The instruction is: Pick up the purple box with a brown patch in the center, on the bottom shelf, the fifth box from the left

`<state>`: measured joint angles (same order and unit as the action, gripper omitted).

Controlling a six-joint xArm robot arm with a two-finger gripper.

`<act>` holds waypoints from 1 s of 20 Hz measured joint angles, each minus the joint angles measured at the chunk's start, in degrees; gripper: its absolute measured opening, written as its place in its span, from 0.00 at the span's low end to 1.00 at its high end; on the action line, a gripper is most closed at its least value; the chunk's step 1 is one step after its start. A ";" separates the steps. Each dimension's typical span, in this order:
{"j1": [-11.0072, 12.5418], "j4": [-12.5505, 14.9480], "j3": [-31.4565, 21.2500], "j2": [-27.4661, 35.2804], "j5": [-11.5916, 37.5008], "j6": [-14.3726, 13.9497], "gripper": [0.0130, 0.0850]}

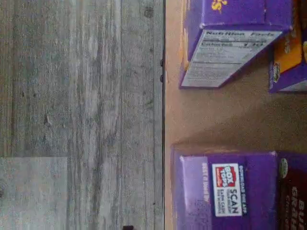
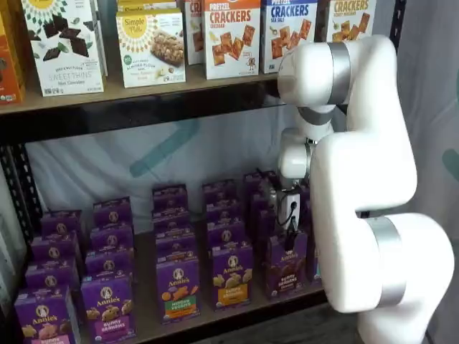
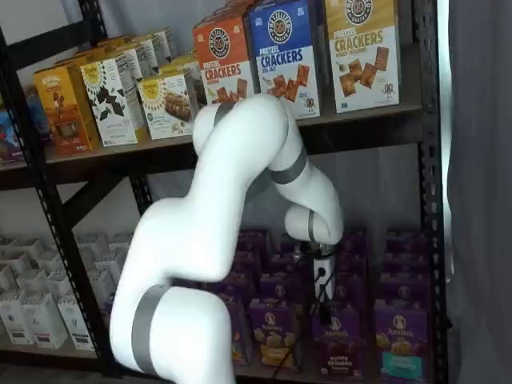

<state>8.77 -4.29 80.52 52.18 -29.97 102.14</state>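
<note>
Grey wood-grain floor [image 1: 81, 96] beside shelf board [image 1: 216, 120]

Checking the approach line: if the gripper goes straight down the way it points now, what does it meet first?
Most likely the top of the purple box with the brown patch; the gripper hangs just above it in both shelf views, though depth is uncertain.
</note>
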 joint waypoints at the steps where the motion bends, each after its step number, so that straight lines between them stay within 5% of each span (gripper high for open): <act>1: 0.08 0.94 0.64 0.48 -0.37 -0.77 1.00; 20: 0.62 5.48 4.58 6.10 2.65 -4.17 1.00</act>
<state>9.39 1.19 85.10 58.28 -27.32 97.97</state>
